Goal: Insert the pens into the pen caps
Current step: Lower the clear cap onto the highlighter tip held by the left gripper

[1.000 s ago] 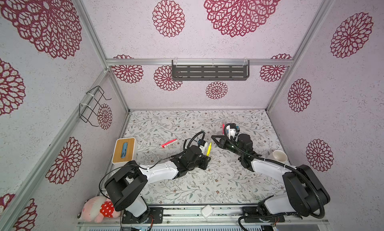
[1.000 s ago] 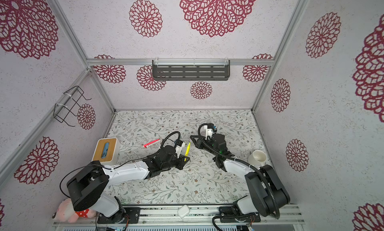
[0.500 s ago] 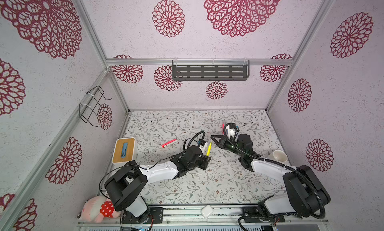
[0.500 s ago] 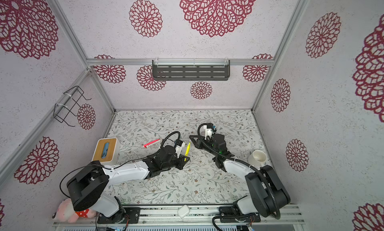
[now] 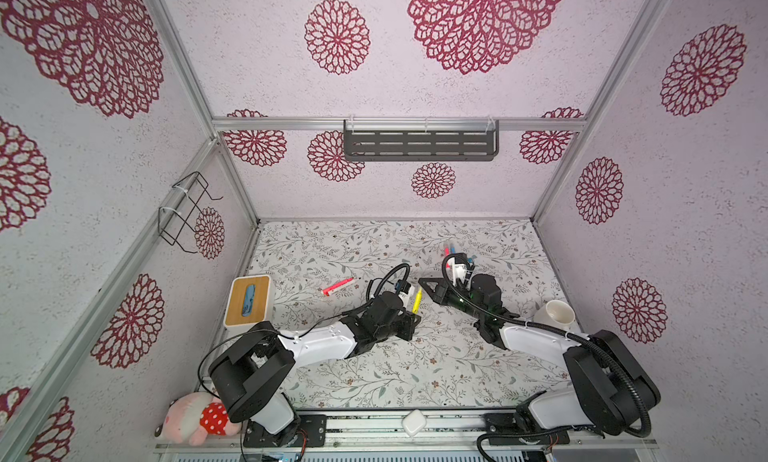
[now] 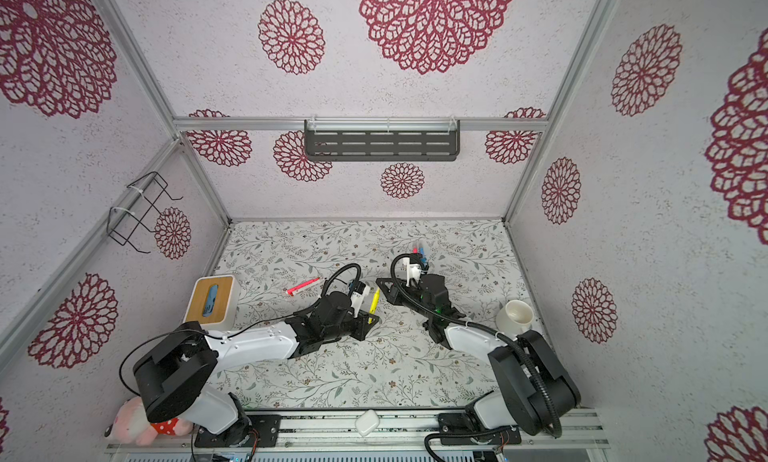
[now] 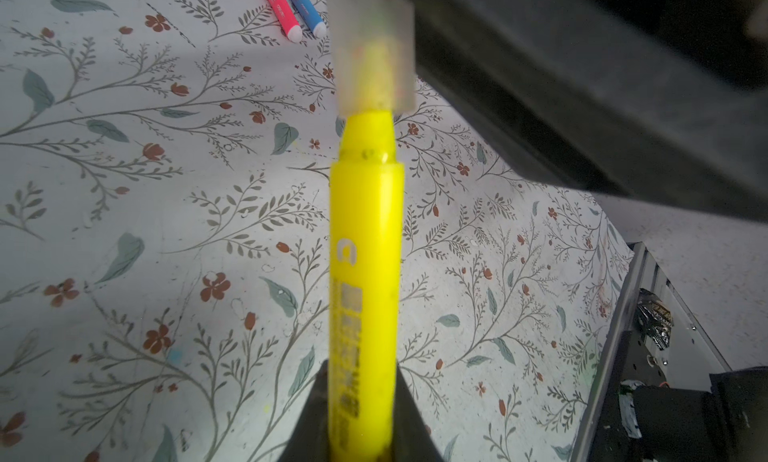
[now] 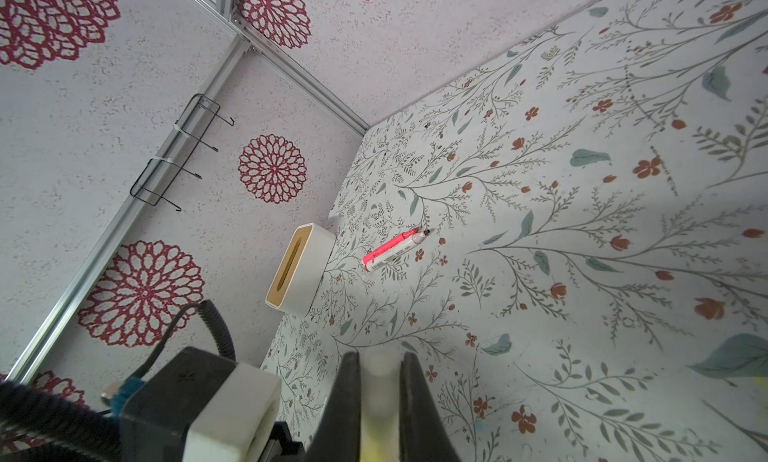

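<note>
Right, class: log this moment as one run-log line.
left hand: shut on yellow pen | right hand: shut on clear cap | pen tip: inside cap | pink pen: lying aside

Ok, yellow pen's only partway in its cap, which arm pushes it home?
Right, probably: the left gripper holds the yellow pen in line with the cap; the right gripper is moving it toward the pen.

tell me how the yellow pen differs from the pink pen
The yellow pen is clamped in the left claw, raised off the mat; the pink pen lies loose on the mat, untouched. The yellow pen's tip sits partly inside a translucent cap held by the right claw; the pink pen meets neither claw. Both are short, slim markers.
</note>
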Tool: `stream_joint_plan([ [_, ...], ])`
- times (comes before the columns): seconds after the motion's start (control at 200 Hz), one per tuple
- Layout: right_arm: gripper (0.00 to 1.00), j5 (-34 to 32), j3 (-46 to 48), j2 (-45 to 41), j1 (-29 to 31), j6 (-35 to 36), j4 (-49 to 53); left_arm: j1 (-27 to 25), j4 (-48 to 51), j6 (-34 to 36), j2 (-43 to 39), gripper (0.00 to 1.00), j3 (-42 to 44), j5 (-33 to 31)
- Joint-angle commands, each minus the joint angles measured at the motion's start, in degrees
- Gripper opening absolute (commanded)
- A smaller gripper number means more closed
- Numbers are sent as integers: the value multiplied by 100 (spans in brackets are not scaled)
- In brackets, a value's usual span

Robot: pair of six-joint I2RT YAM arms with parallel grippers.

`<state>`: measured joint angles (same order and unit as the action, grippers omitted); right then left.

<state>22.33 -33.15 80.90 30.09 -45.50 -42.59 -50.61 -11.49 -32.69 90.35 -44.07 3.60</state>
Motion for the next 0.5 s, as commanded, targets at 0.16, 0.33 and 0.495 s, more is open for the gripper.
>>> stream_joint_plan([
  [0.16,7,-270,540,-145,475,177,-828,136,-814,-248,-261,0,214,149],
  [0.33,11,40,884,-27,525,-105,-1639,302,-1383,-425,-481,0,479,407],
  [0.495,16,457,1026,53,533,-278,-2289,386,-1684,-429,-674,0,661,583],
])
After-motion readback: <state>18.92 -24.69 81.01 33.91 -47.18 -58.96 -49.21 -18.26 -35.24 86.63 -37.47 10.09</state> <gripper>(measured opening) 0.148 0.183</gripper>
